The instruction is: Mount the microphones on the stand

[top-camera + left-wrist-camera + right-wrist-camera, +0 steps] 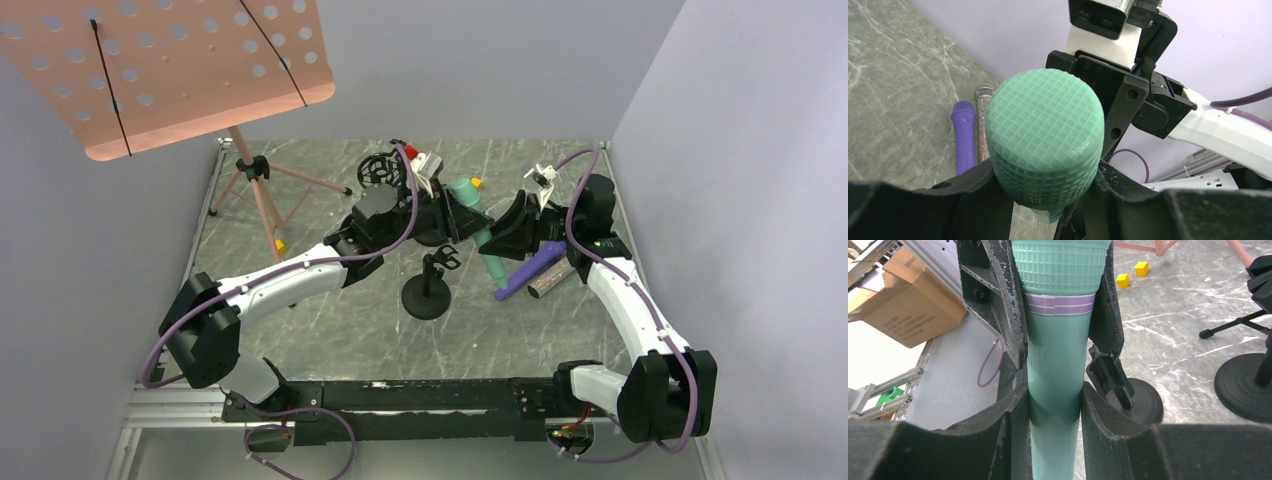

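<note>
The teal microphone (464, 190), middle hidden overhead, was clamped by left gripper (1044, 176) at head, right gripper (1054, 401) on body.

Stand (428, 292) on table (330, 325), one microphone (492, 262) raised right of it, two microphones (530, 272) lying together farther right

This is a robotics lab test cell, not a lived-in room. A grey marbled tabletop (330, 330) is boxed in by plain pale walls (480, 70) on the left, far and right. Along the near edge runs a bare aluminium rail (170, 408) carrying a black mounting bar (400, 395), with purple cables (413, 195) trailing loose. Off the table, the right wrist view shows a cardboard box (908, 305) and more aluminium framing (883, 385).
</note>
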`<state>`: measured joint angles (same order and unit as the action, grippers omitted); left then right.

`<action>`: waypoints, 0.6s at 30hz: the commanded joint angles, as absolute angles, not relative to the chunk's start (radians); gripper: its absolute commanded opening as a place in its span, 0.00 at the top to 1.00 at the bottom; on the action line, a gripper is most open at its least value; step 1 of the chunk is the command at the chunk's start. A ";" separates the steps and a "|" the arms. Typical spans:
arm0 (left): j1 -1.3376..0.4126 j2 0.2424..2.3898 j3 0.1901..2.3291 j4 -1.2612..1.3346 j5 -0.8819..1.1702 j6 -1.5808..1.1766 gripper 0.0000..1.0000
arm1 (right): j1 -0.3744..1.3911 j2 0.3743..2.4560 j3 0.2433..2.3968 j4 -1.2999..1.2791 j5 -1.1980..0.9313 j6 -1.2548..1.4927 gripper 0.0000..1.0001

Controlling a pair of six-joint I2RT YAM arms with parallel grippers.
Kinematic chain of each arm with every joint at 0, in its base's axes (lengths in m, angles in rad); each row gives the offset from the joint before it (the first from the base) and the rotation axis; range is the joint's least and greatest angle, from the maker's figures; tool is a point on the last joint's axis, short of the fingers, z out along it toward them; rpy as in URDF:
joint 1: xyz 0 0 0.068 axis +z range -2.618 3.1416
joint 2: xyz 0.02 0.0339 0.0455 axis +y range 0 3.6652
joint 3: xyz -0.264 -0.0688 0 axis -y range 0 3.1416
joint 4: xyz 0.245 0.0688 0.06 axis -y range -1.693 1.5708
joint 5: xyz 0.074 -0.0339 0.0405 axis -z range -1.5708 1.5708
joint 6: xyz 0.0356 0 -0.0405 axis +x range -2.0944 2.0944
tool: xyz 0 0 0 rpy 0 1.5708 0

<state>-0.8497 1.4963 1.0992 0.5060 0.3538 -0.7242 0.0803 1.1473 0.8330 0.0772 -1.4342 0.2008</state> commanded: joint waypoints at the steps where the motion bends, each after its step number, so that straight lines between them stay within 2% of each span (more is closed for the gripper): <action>1: -0.864 1.484 1.113 0.526 0.396 -0.707 0.88 | 0.084 1.158 0.863 0.107 -1.443 0.165 0.86; 2: -0.865 1.481 1.111 0.530 0.405 -0.705 0.97 | 0.084 1.160 0.864 0.101 -1.443 0.158 0.86; 5: -0.864 1.464 1.094 0.565 0.421 -0.716 1.00 | 0.084 1.169 0.877 0.042 -1.438 0.108 0.82; 7: -0.862 1.446 1.085 0.574 0.433 -0.717 1.00 | 0.084 1.169 0.892 -0.020 -1.433 0.057 0.72; 10: -0.862 1.405 1.082 0.536 0.431 -0.692 1.00 | 0.084 1.153 0.900 -0.074 -1.423 0.010 0.47; 12: -0.862 1.374 1.072 0.513 0.419 -0.680 1.00 | 0.083 1.141 0.896 -0.075 -1.424 0.009 0.36; 18: -0.863 1.291 1.034 0.469 0.381 -0.655 1.00 | 0.085 1.131 0.900 -0.102 -1.452 -0.045 0.21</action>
<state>-0.8570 1.3872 1.0370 0.4442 0.3759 -0.6777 0.0906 1.1503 0.8608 -0.0795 -1.4380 0.0463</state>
